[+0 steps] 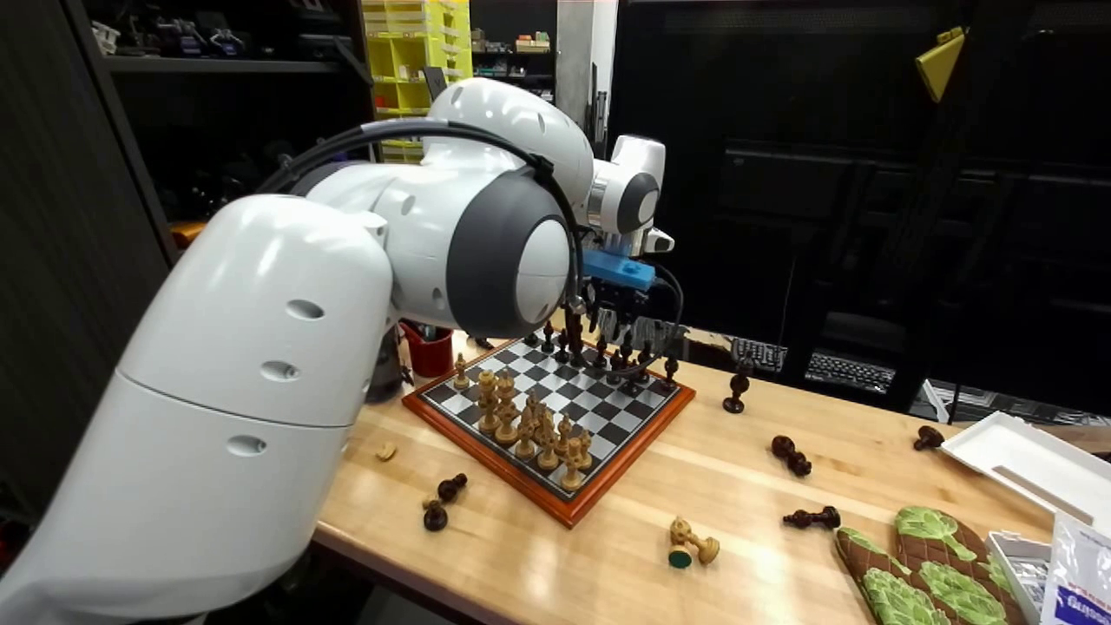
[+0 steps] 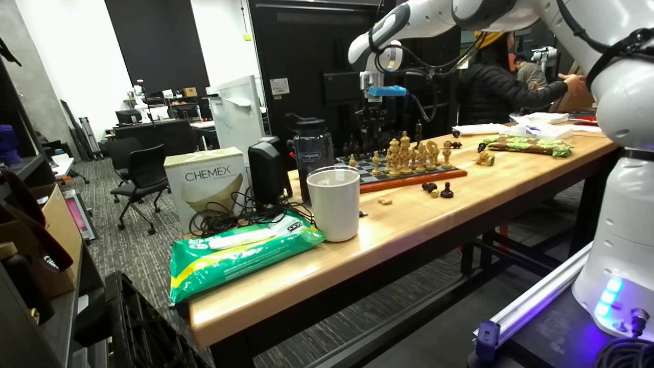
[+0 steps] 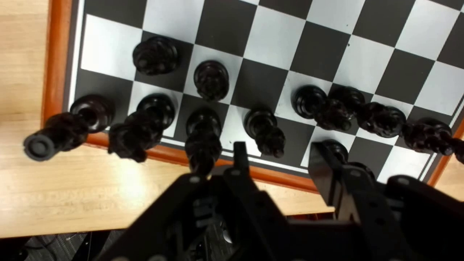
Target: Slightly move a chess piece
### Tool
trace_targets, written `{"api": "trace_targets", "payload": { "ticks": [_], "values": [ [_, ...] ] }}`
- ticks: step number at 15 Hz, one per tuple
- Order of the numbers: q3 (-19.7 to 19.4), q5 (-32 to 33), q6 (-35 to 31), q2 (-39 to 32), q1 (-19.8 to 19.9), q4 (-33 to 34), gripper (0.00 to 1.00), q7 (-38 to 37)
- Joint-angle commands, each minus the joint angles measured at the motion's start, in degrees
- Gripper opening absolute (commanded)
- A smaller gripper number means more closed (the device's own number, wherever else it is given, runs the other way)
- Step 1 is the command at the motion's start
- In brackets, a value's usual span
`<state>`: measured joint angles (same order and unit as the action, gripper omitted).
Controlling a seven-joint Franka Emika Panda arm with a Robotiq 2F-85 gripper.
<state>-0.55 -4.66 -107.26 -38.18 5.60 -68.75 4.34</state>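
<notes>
A dark chess piece (image 3: 265,133) is framed in the wrist view between the fingertips of the claw (image 3: 281,159), whose jaws are parted with nothing seen to be gripped; that this one is intended can only be judged. Its base is set mostly on a light square in the edge row of the chessboard (image 3: 56,72), which is laid on the tabletop (image 1: 608,555). It may be expected to be light, rigid, rather slick and easily tipped, with carved detail that could be chipped. It would best be taken gently by the stem above its base, with neighbouring pieces (image 3: 203,139) left untouched. As for writing, "CHEMEX" can be read on the carton (image 2: 204,189), and what seems to be "nalgene" is borne by the bottle (image 2: 309,148). On the plastic packet (image 1: 1076,560), lettering that may begin "Guisso" is cut off at the edge of the view, while the print on the green pack (image 2: 245,260) is too blurred to be made out.
</notes>
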Motion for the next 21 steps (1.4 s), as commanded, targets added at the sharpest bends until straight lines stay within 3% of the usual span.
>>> {"api": "trace_targets", "payload": {
  "ticks": [1,13,14,15,18,21],
  "values": [
    [0.07,0.23,1.32,-0.31,0.03,1.48,0.47,0.46],
    [0.23,-0.09,2.02,-1.60,0.20,2.48,0.42,0.49],
    [0.25,-0.12,2.04,-1.67,0.23,2.49,0.37,0.51],
    [0.21,-0.06,2.15,-1.76,0.19,2.62,0.18,0.46],
    [0.20,0.04,2.11,-1.97,0.10,2.88,0.00,0.40],
    [0.16,0.16,2.28,-2.09,0.00,3.17,0.03,0.26]
  ]
}}
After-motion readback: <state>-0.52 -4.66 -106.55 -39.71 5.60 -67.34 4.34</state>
